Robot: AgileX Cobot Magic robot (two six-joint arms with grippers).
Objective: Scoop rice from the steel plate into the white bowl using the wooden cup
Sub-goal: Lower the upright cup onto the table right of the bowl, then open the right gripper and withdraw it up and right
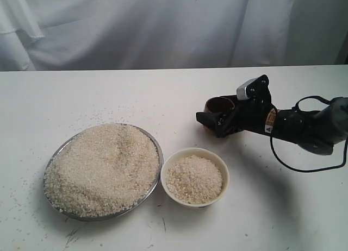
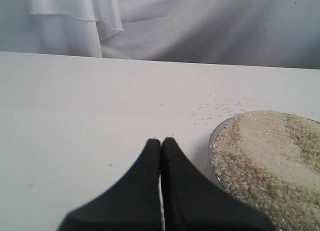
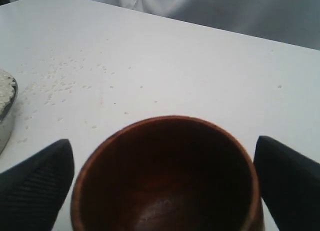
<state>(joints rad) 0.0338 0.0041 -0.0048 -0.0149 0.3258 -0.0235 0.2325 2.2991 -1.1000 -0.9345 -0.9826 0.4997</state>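
The wooden cup (image 1: 219,105) stands upright and empty on the table, right of centre. My right gripper (image 1: 215,120) is open, with one finger on each side of the cup (image 3: 165,181); a thin gap shows at one finger (image 3: 47,176). The steel plate (image 1: 49,169), heaped with rice (image 1: 103,167), sits at the front left. Beside it on the right stands the white bowl (image 1: 194,152), about half full of rice (image 1: 194,179). My left gripper (image 2: 161,141) is shut and empty, well above the table next to the plate's rim (image 2: 212,141); the exterior view does not show it.
Loose grains (image 1: 92,116) lie scattered on the white table behind and around the plate. A white cloth (image 1: 163,23) hangs along the back edge. The right arm's black cable (image 1: 283,161) loops above the table at the right.
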